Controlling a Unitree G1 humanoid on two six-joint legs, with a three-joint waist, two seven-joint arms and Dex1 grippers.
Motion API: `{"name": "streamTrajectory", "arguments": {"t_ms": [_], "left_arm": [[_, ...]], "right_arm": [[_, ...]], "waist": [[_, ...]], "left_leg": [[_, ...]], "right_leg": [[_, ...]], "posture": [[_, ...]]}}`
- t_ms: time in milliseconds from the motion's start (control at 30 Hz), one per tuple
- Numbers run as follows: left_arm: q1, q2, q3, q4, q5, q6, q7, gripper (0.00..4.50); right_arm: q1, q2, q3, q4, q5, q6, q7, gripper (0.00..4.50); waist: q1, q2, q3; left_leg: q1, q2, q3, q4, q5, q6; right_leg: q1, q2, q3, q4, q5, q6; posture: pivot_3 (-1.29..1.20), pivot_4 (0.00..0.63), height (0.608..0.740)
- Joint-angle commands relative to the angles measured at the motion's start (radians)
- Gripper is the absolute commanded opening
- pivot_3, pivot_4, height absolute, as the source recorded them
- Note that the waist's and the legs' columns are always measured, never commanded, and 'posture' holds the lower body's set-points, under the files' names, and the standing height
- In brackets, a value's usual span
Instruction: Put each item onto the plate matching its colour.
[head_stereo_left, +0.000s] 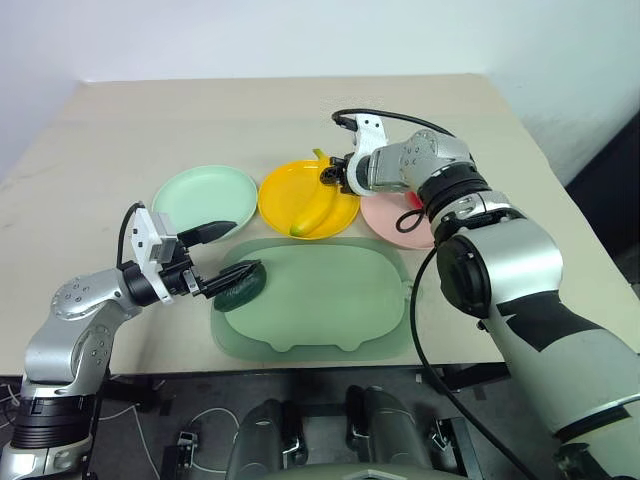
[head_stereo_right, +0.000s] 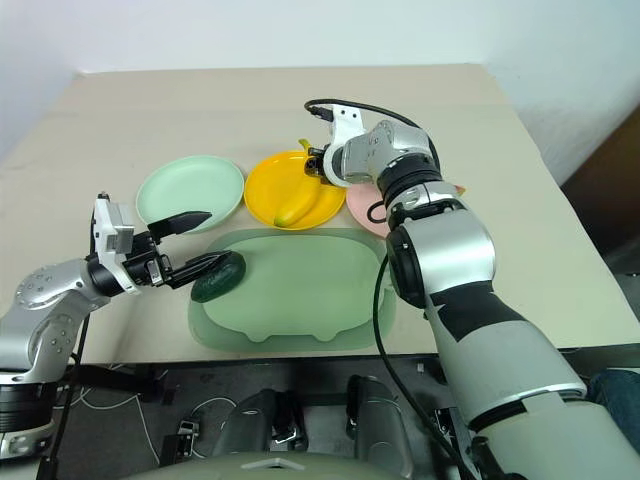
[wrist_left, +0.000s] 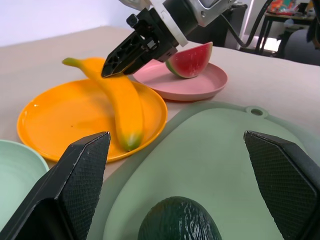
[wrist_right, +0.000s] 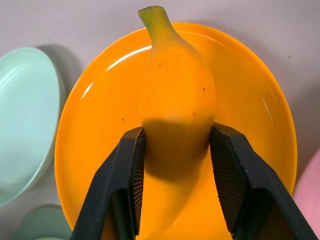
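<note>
A yellow banana (head_stereo_left: 315, 213) lies on the yellow plate (head_stereo_left: 280, 195). My right gripper (wrist_right: 177, 132) is opening around the banana's far half, one finger on each side. The dark green avocado (wrist_left: 180, 220) rests on the left edge of the pale green mat (head_stereo_left: 330, 300). My left gripper (head_stereo_left: 226, 254) stands open, level, with the avocado below its fingertips, apart from them. The mint green plate (head_stereo_left: 200, 195) holds nothing. A red watermelon slice (wrist_left: 190, 60) sits on the pink plate (wrist_left: 200, 85), mostly hidden behind my right arm in the eye views.
The three plates stand in a row behind the mat, close together. Bare table lies beyond them and to both sides. The table's front edge runs just under the mat. A black cable loops over my right wrist.
</note>
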Motion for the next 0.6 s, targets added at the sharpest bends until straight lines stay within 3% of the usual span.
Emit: {"name": "streamTrajectory", "arguments": {"t_ms": [33, 167, 267, 400, 500, 600], "left_arm": [[-0.004, 0.002, 0.012, -0.029, -0.002, -0.011, 0.007, 4.50], [-0.019, 0.005, 0.011, -0.022, -0.005, -0.006, 0.009, 4.50], [-0.028, 0.001, 0.006, -0.022, -0.007, -0.003, 0.012, 4.50], [-0.033, 0.002, 0.007, -0.020, -0.011, -0.001, 0.011, 4.50], [-0.029, 0.008, 0.014, -0.017, -0.014, -0.002, 0.005, 4.50], [-0.024, 0.016, 0.026, -0.011, -0.018, -0.002, -0.003, 4.50]], "right_arm": [[-0.044, 0.014, -0.017, -0.019, -0.055, -0.007, 0.048, 2.94], [-0.056, 0.015, -0.043, -0.025, -0.091, 0.021, 0.072, 4.36], [-0.061, 0.001, -0.045, -0.045, -0.124, 0.033, 0.109, 4.44], [-0.046, -0.053, 0.006, -0.176, -0.169, 0.073, 0.260, 4.44], [0.043, -0.089, 0.037, -0.389, -0.166, 0.119, 0.343, 4.44], [0.212, -0.137, 0.056, -0.730, -0.127, 0.177, 0.401, 4.44]], "waist": [[-0.004, 0.000, 0.000], [-0.010, 0.000, 0.000], [-0.011, 0.000, 0.000], [-0.009, 0.000, 0.000], [-0.009, 0.000, 0.000], [-0.008, -0.001, -0.001]], "left_leg": [[0.000, 0.000, 0.000, 0.000, 0.000, 0.000], [0.000, 0.000, 0.000, 0.000, 0.000, -0.001], [0.000, 0.000, 0.000, -0.001, 0.000, -0.001], [-0.001, 0.000, 0.000, -0.001, 0.001, -0.001], [-0.001, 0.000, 0.000, -0.001, 0.000, -0.001], [0.000, 0.000, -0.001, -0.001, 0.000, -0.001]], "right_leg": [[0.000, 0.000, 0.000, 0.000, 0.000, 0.000], [-0.001, 0.000, 0.000, 0.001, 0.000, 0.000], [-0.001, 0.000, 0.000, 0.001, 0.000, 0.000], [-0.001, 0.000, 0.000, 0.000, 0.000, 0.000], [-0.001, -0.001, 0.000, 0.000, 0.000, 0.000], [-0.001, -0.001, 0.000, 0.000, 0.000, 0.000]], "posture": [[0.00, 0.150, 0.696], [0.00, 0.150, 0.696], [0.00, 0.150, 0.696], [0.00, 0.150, 0.696], [0.00, 0.150, 0.696], [0.00, 0.150, 0.696]]}}
